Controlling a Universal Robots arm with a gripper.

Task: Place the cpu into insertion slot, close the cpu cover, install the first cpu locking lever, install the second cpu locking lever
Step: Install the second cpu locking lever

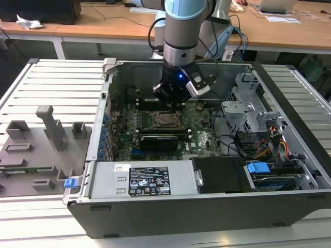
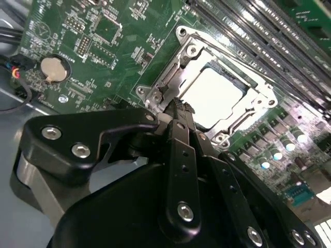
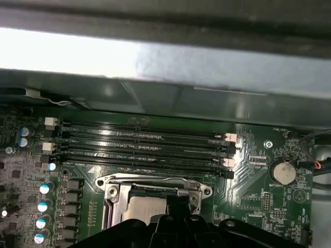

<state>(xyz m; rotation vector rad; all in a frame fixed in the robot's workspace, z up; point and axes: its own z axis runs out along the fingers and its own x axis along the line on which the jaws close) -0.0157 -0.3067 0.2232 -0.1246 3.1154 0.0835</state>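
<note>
One case: the open dark-grey metal computer tower (image 1: 207,206) lies on its side on a slatted metal bench (image 1: 57,88), and it holds everything that follows.
Board: the green rectangular motherboard (image 1: 201,129) lies flat on the case floor, with the long black memory slots (image 3: 145,147) running along the socket's far edge in the first wrist view.
Arm: the silver-and-blue robot arm reaches down into the case from the exterior view's top edge, over the middle of the board.
Claw: the black two-fingered gripper (image 2: 178,106) hangs just above the board, its tip at the rim of the socket in the second wrist view; I judge the fingers pressed together, with nothing between them.
Socket: the square metal-rimmed insertion slot (image 2: 155,90) sits near the middle of the board, in the exterior view just below the claw.
Contents of socket: the flat square silver-grey cpu (image 2: 214,95) lies inside the slot, level, its top showing pale.
Cover: the thin grey metal cpu cover (image 2: 264,95) appears to lie down flat around the chip, which shows through its window; I cannot tell whether it is fully seated.
Levers: thin metal bars run along the frame's sides; whether either is latched I cannot tell.
Key relation: the socket corner nearest the claw lies directly at the fingertips, the chip just beyond it, so I judge the work to stand at the cover or lever stage.
</note>
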